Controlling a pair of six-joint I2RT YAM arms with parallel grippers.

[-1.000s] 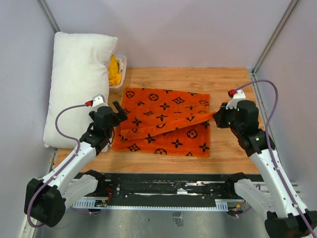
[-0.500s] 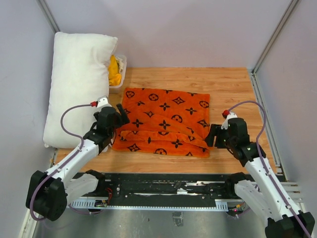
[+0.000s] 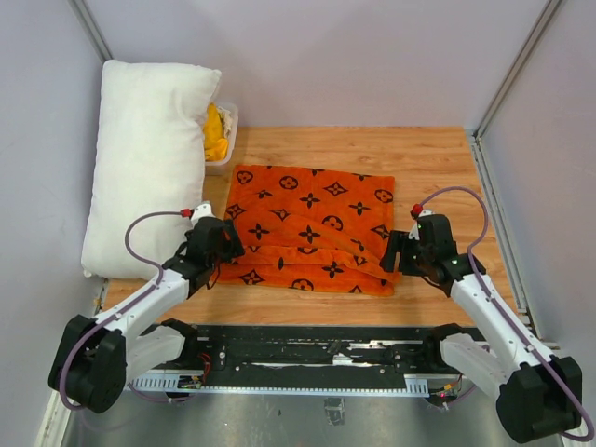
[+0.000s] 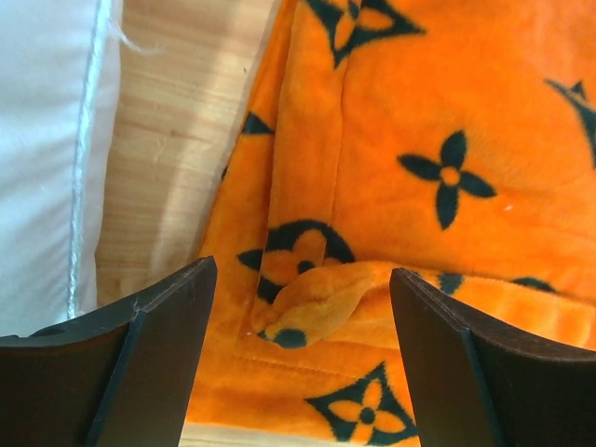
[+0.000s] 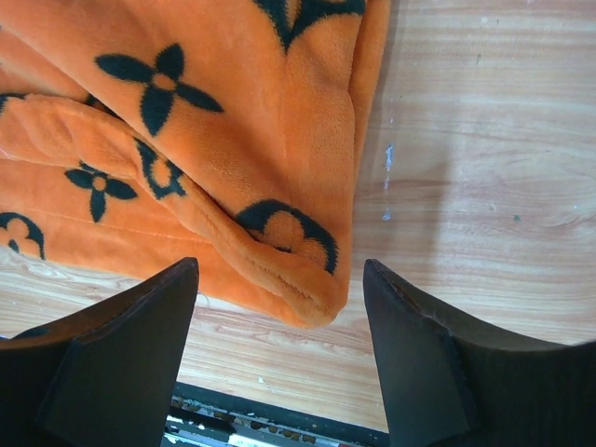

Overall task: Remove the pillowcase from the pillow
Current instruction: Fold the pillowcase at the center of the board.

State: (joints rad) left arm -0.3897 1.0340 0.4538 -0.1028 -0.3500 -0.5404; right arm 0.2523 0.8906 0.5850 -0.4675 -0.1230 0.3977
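Pillowcase (image 3: 312,228) lies apart from pillow (image 3: 149,158) | wrist views: left tool (image 4: 300,307) spread, right tool (image 5: 279,279) spread, over folded hem

1. The left arm (image 3: 140,303) is stretched low from its base, forward and inward.
2. The left gripper (image 4: 303,279) is pointed downward, its jaws set wide apart, with nothing clamped between them.
3. The right arm (image 3: 484,300) is likewise held low, angled forward and inward.
4. The right gripper (image 5: 279,275) is tipped downward, its jaws spread, with nothing pinched.
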